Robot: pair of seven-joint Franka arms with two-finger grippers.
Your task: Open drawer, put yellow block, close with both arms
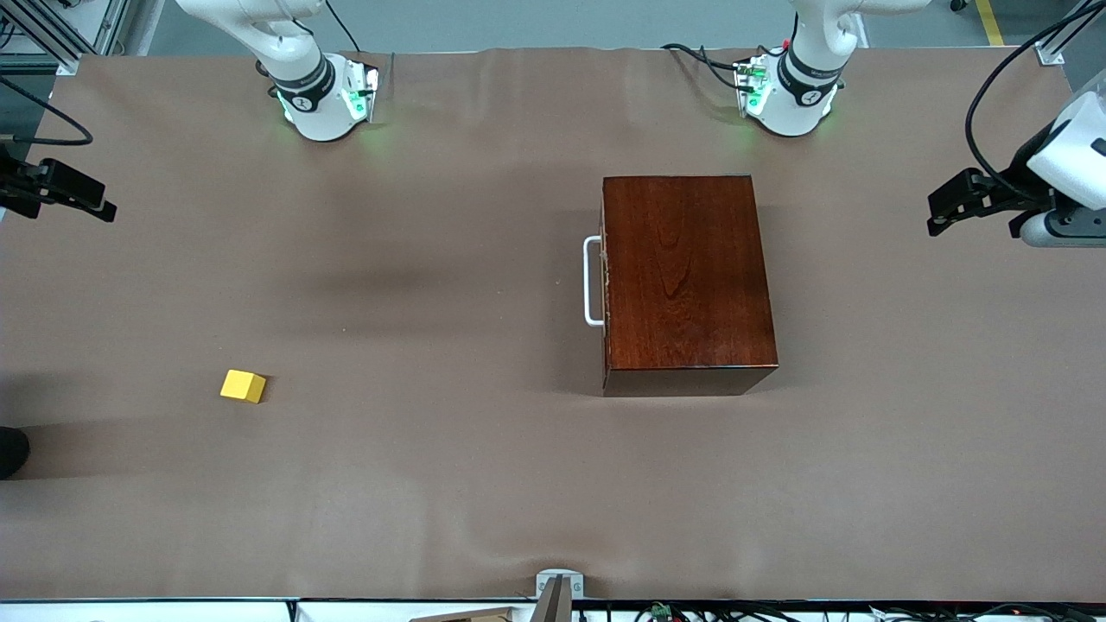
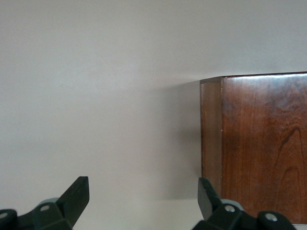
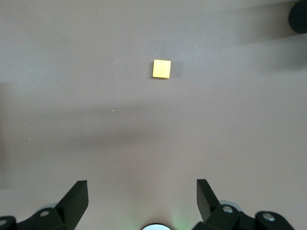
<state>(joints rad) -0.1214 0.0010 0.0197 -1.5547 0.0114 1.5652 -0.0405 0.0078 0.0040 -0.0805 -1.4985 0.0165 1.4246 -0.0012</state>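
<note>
The dark reddish-brown wooden box (image 1: 687,281) stands on the table toward the left arm's end, its drawer shut. The white U-shaped handle (image 1: 592,281) faces the right arm's end. The yellow block (image 1: 243,386) lies on the table toward the right arm's end, nearer the front camera than the box; it also shows in the right wrist view (image 3: 161,68). My left gripper (image 1: 950,206) hangs open and empty at the left arm's end of the table; a corner of the box (image 2: 259,143) shows in the left wrist view. My right gripper (image 1: 82,197) hangs open and empty at the right arm's end.
The table is covered with a brown sheet (image 1: 432,484). The two arm bases (image 1: 324,104) (image 1: 791,95) stand along the edge farthest from the front camera. A small grey bracket (image 1: 557,587) sits at the edge nearest the front camera.
</note>
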